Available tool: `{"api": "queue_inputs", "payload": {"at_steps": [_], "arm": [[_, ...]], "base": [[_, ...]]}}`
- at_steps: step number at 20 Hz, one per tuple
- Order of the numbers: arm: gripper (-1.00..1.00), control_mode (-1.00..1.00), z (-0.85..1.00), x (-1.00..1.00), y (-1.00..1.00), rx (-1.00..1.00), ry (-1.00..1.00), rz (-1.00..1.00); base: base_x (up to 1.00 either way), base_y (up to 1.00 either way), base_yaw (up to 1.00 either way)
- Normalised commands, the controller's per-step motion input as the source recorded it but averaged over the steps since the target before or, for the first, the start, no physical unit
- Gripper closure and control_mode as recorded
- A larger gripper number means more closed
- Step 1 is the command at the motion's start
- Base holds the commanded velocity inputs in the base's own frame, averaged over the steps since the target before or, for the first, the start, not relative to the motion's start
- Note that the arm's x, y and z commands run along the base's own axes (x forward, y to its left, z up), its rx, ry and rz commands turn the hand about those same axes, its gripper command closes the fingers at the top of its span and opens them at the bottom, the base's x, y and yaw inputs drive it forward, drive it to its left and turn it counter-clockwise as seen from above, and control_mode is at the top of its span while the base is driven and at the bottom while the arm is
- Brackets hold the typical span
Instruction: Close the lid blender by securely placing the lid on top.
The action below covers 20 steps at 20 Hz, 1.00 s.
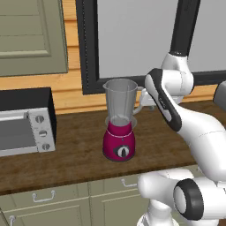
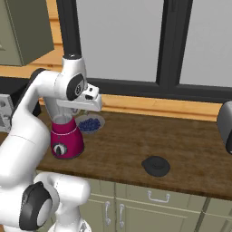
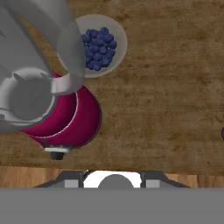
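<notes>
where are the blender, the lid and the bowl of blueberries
blender [image 1: 119, 143], left base view, on the magenta base above the dial
lid [image 2: 156, 166], right base view, on the top of the black cap lying on the counter
bowl of blueberries [image 3: 99, 47], hand view, on the berries inside

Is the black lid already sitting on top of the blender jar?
No, the lid lies flat on the wooden counter, well off to the side of the blender, whose jar mouth is open.
</notes>
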Motion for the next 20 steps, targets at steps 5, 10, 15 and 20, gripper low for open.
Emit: {"api": "queue_inputs", "payload": {"at_steps": [5, 10, 15, 20], "arm": [[-1.00, -1.00, -0.02, -0.39, -0.05, 0.01, -0.05, -0.02], [-1.00, -1.00, -0.21, -0.54, -0.93, 0.15, -0.04, -0.26], [-1.00, -1.00, -0.35, -0.21, -1.00, 0.15, 0.04, -0.32], [-1.00, -1.00, -0.55, 0.02, -1.00, 0.15, 0.22, -0.27]], "base": [[0.00, 0.00, 0.00], [0.00, 0.00, 0.00], [0.00, 0.00, 0.00], [0.00, 0.00, 0.00]]}}
